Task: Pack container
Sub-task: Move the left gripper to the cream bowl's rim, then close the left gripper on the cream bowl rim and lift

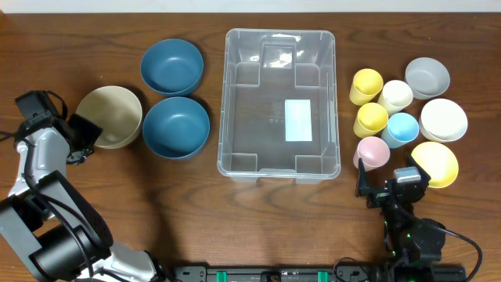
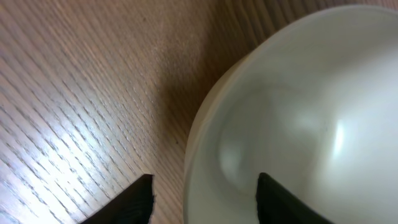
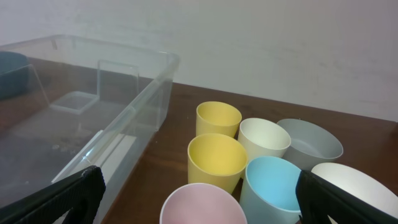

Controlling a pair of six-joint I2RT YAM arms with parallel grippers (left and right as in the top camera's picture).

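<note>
On the wood-grain table (image 1: pixel 258 227), dead centre, one clear, round-cornered plastic container (image 1: pixel 258 125) sits between bowls and cups.
Nearest, the right fingers (image 3: pixel 74 199) are spread wide, holding nothing, just short of five smooth round cups: one pink cup (image 1: pixel 373 151), one light-blue cup (image 1: pixel 402 128), two yellow cups (image 1: pixel 370 118), one cream cup (image 1: pixel 396 95). Beside them are three bowls: yellow bowl (image 1: pixel 437 163), white bowl (image 1: pixel 444 119), grey bowl (image 1: pixel 427 77). Over left, the left fingers (image 2: pixel 130 208) stand apart astride the rim of the beige bowl (image 1: pixel 111 116), not pinching; two deep-blue bowls (image 1: pixel 175 127) sit beside the container.
</note>
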